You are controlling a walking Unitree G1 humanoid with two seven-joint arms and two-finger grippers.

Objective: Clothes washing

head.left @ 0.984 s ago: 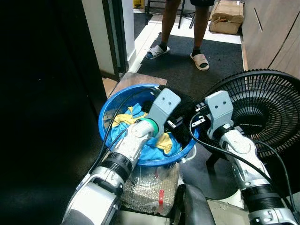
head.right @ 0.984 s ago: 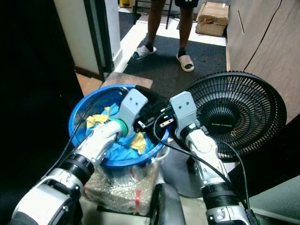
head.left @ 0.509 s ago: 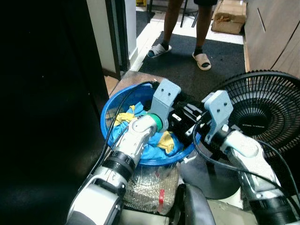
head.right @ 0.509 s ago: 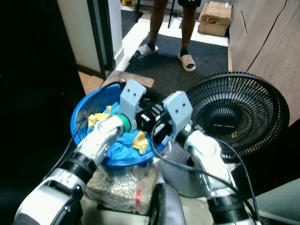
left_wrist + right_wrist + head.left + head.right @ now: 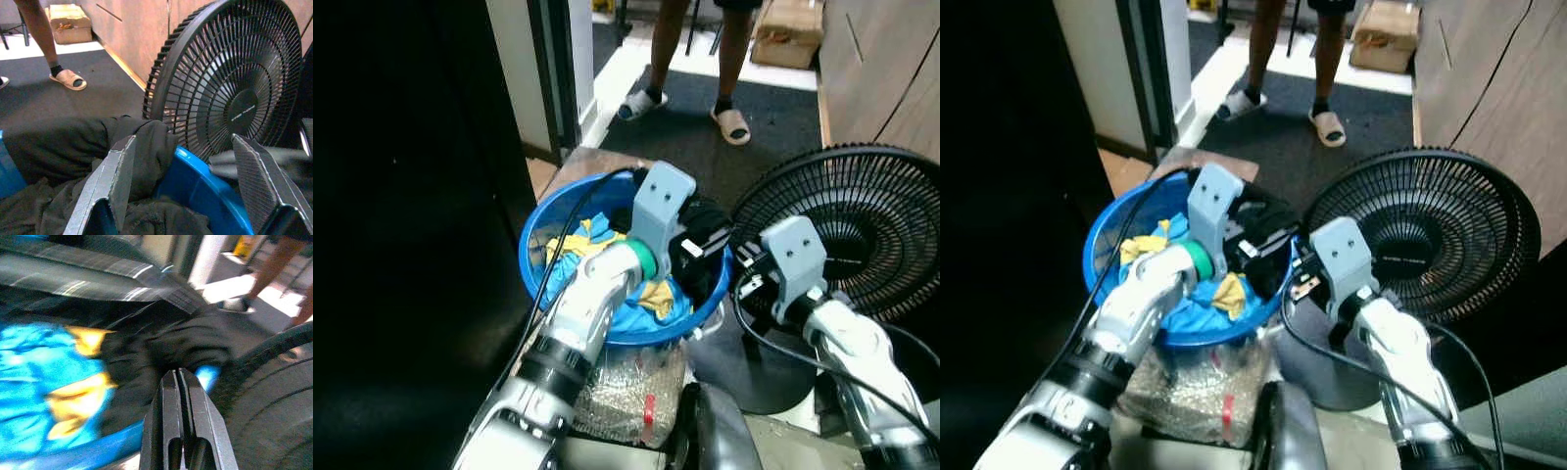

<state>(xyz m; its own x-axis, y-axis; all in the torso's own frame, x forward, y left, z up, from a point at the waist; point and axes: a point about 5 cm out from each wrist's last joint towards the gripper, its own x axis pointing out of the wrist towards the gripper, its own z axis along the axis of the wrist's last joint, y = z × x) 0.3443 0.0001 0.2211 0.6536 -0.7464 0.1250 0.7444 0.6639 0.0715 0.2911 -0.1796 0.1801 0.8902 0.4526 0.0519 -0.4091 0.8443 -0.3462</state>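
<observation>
Blue plastic forms the laundry basin (image 5: 540, 257), and it is full: a black garment (image 5: 58, 147) is draped over its rim on the fan side, with blue and yellow clothes (image 5: 597, 240) bunched below it. The left gripper (image 5: 188, 186) hangs over that rim with its fingers spread wide, one finger (image 5: 115, 178) touching the black cloth and the other out beyond the rim toward the standing fan (image 5: 847, 230); nothing is pinched between them. The right gripper (image 5: 182, 428) sits just outside the basin beside the fan, its fingers pressed together and empty, with the black garment directly ahead of its tips. A person's legs in sandals (image 5: 732, 125) stand well beyond the basin on the dark floor. Judging from this, the washing is at an early stage: the clothes are gathered in the basin, but no piece is lifted out and no washer is in sight.
</observation>
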